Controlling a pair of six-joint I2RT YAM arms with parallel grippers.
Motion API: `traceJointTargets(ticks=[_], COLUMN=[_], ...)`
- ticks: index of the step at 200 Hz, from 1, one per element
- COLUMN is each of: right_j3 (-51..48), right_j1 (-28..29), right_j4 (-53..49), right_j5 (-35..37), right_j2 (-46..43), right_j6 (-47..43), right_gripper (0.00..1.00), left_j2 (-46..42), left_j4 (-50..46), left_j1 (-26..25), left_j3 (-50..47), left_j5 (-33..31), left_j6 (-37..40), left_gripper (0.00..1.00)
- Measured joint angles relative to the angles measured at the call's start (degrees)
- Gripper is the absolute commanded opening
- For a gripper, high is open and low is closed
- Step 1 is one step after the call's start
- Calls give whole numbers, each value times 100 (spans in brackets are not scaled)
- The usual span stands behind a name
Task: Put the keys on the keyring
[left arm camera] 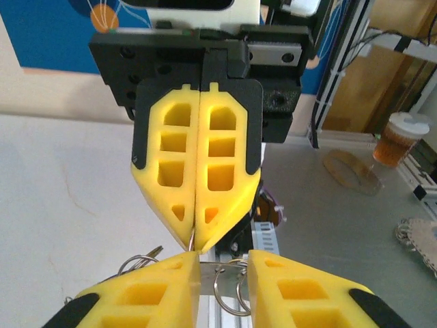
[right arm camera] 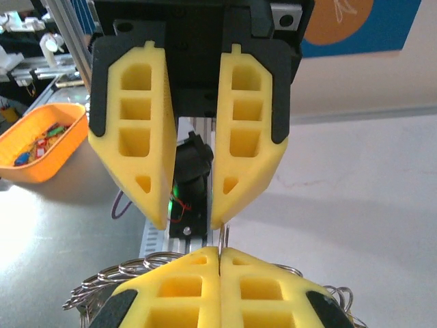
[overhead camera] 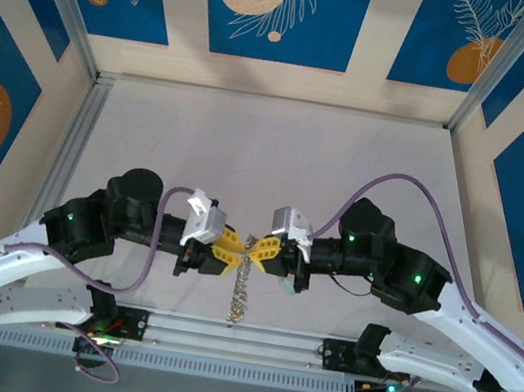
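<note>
Left of the keyring (overhead camera: pixel 243 284), a dangling bunch of linked silver wire rings, the left gripper (overhead camera: pixel 231 253) is seen with its yellow plastic fingers (left arm camera: pixel 147 294) spread apart, and ring loops lie in the gap. Right of the keyring, the right gripper (overhead camera: pixel 268 250) is pressed together, with a thin metal edge of the keyring pinched at its tips.

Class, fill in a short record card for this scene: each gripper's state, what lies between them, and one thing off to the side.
left gripper: open, tips facing the other arm's
right gripper: shut, pinching a thin metal piece; key or ring edge, cannot tell
between the grippers: bunch of silver rings, running from the tips toward the near edge
table: pale; arms meet over its near middle
side item: orange tray holding small coloured bits
</note>
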Motion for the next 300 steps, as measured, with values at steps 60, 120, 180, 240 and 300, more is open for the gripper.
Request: traceJointTargets(ticks=[60, 120, 180, 240, 300], right_j3=[33, 39, 39, 39, 44], right_j1=[48, 81, 92, 92, 146], right_j4=[-317, -369, -264, -247, -181], right_j5=[85, 90, 170, 175, 66], right_j2=[131, 149, 149, 164, 234], right_j6=[-127, -166, -166, -170, -227], right_gripper=[0, 0, 0, 0, 0], left_j2=[195, 273, 136, 131, 120], left_j4=[-345, -437, -487, -492, -529], left_j1=[0, 0, -4, -7, 0], left_j3=[55, 96, 103, 105, 105], left_j5=[4, -20, -214, -348, -706], left_j6=[166, 251, 352, 356, 380], left_gripper=[25, 25, 32, 32, 32])
